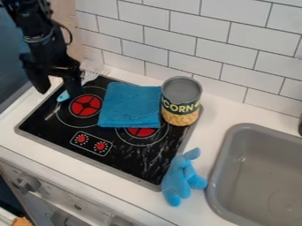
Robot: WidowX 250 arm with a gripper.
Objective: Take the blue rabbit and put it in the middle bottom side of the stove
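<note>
rabbit: soft blue toy (175, 180), lying at the near right corner of the stove, partly over its edge and partly on the pale surface (206, 128); its narrow upper parts point to the far side, and it sits between the stove and the sink.
end effector: black, hanging over the far left part of the stove (44, 137), its two fingers spread with a gap between them (58, 92); well apart from the rabbit.
arm: black (41, 42), coming in from the upper left.
stove: black top with a grey rim, pale streaks on its near right part, and red-centred rings.
left burner: red centre inside thin rings (86, 106), just left of the cloth.
near burner: red centre (141, 131), partly covered by the cloth's near edge.
knobs: two red ones in an outlined panel (91, 143) on the near left part of the stove.
cloth: blue, folded into a rough square (130, 106), lying flat across the middle and far part of the stove.
can: upright corn can with a grey top (181, 103), at the far right of the stove, right beside the cloth.
utensil: blue and pale (62, 96), by the far left edge, partly hidden by the end effector.
sink: grey basin (259, 172), at the right.
wall: white tiles (194, 46) behind the surface.
</note>
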